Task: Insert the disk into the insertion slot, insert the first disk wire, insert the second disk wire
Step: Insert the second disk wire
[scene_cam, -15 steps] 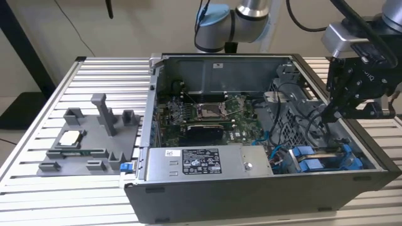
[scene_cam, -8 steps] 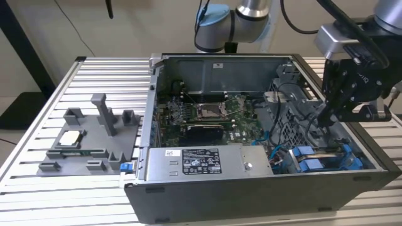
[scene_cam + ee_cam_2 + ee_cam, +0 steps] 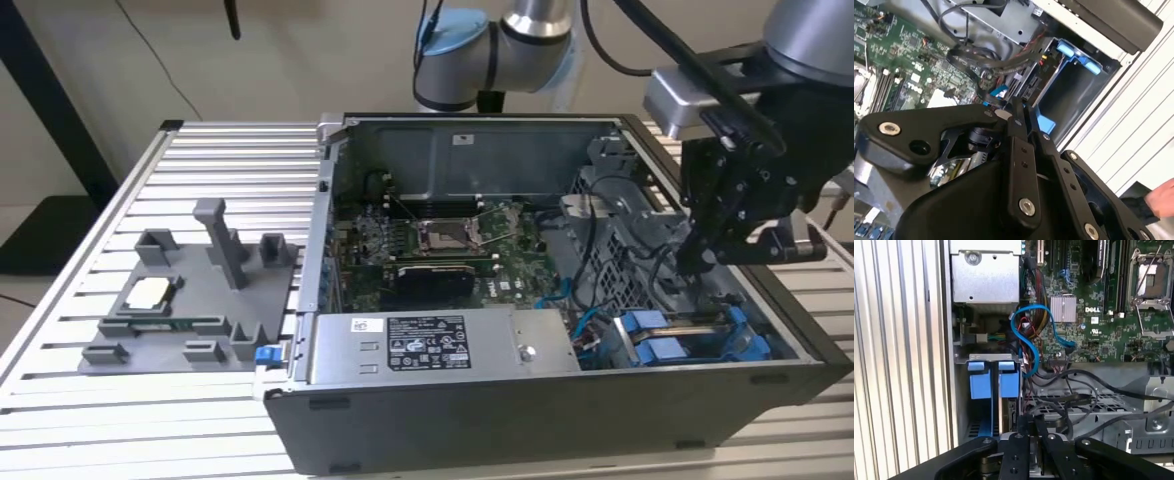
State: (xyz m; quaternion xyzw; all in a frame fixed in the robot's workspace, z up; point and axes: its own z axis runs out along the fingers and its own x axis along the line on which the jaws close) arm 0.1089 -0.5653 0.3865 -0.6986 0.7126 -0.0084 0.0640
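The disk's blue carrier [image 3: 681,338] sits in the insertion slot [image 3: 781,345], the grey cage at the case's front corner on the exterior view's right. In the first wrist view its two blue tabs [image 3: 989,382] stand side by side at the cage's mouth. My gripper [image 3: 697,262] hangs inside the case just above and behind that cage. Its fingers [image 3: 1016,150] lie close together, shut, with the tips among the black wires [image 3: 979,55] behind the disk. I cannot tell whether a wire is pinched between them. A blue wire [image 3: 1029,337] loops from the motherboard toward the cage.
The silver power supply [image 3: 441,340] lies along the case's front wall. The motherboard [image 3: 441,240] covers the case floor. A grey fixture plate [image 3: 187,300] with small parts rests on the slatted table [image 3: 200,160] at the exterior view's left.
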